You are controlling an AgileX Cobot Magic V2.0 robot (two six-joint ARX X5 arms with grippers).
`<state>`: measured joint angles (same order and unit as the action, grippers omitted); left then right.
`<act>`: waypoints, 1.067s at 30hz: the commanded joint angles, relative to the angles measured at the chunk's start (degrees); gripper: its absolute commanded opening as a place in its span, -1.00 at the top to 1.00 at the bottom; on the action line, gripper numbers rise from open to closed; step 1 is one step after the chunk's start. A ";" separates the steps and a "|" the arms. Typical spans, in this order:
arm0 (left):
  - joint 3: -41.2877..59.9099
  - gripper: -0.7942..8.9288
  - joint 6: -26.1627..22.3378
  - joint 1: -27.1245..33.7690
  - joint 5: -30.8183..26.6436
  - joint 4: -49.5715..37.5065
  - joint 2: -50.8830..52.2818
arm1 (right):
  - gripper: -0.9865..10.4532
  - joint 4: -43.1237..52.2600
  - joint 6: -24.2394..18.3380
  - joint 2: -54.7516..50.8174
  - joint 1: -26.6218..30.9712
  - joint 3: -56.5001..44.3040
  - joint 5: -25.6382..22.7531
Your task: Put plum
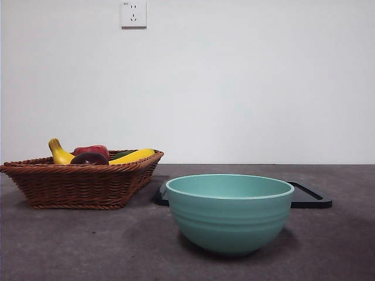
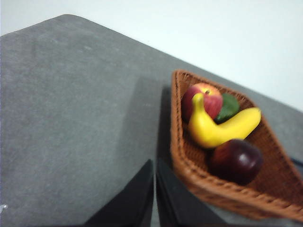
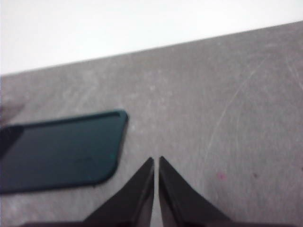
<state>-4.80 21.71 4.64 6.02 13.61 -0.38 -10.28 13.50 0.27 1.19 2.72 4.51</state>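
The dark maroon plum (image 2: 235,161) lies in a brown wicker basket (image 2: 222,196) beside a yellow banana (image 2: 213,128); its top also peeks over the basket's rim as the plum (image 1: 89,158) in the front view. My left gripper (image 2: 155,163) hovers shut above the grey table, just outside the basket, apart from the fruit. Over bare table next to a dark tray hangs my right gripper (image 3: 156,161), also shut and empty. Neither arm shows in the front view.
A teal bowl (image 1: 229,212) stands near the front, right of the basket (image 1: 76,184). Behind it lies a flat dark tray (image 1: 313,197), (image 3: 57,153). The basket also holds a red apple-like fruit (image 2: 204,99), a green item (image 2: 229,107) and a banana.
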 commanded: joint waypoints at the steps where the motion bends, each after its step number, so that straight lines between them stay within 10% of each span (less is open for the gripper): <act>1: -4.85 0.82 1.95 0.11 0.00 1.29 -0.70 | 0.82 0.74 1.53 0.07 0.09 3.63 0.11; 15: -24.24 0.82 -6.47 0.11 11.39 12.76 -16.83 | 0.82 -12.50 0.42 14.21 0.07 25.18 4.37; 32: -50.88 0.82 -20.28 -5.64 21.14 34.34 -43.65 | 0.82 -40.19 -12.09 45.09 -2.56 57.00 19.47</act>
<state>-54.63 3.44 -1.04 26.96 48.31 -43.99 -50.76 3.20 45.28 -1.32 58.76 23.84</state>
